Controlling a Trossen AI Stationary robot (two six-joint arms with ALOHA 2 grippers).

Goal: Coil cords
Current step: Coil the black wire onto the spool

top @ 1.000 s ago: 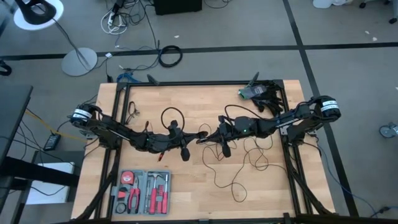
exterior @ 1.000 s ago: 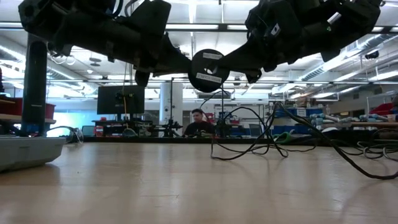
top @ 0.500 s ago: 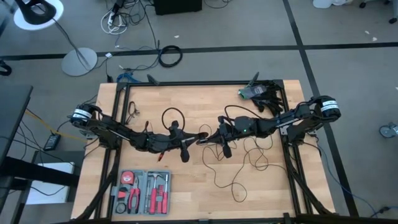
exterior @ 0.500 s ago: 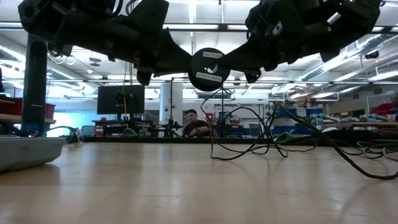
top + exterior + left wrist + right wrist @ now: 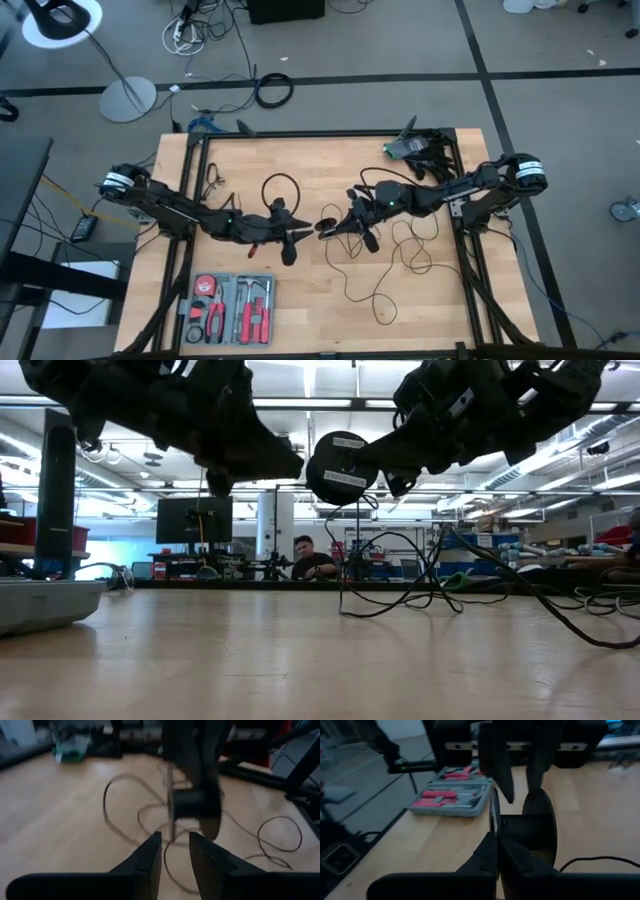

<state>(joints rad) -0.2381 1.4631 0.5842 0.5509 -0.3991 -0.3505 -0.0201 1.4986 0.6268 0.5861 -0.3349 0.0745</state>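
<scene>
With the left gripper [image 5: 303, 237] parted at nine o'clock of the small round black puck [image 5: 338, 468], only the right gripper's [image 5: 328, 226] closed jaws pinch its rim, so the hanging thin black cord [image 5: 385, 262] could tug it loose.

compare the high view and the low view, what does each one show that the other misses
Only the high view shows the red-handled tools in the tray at the table's near left, the floor lamp and the separate cord ring lying on the floor. Only the low view shows the room behind: a seated person and a monitor, plus the round puck face-on, raised off the table between the arms. Both show the wooden table, the looped black cord on its right side, and the left gripper facing the right gripper mid-table.
</scene>
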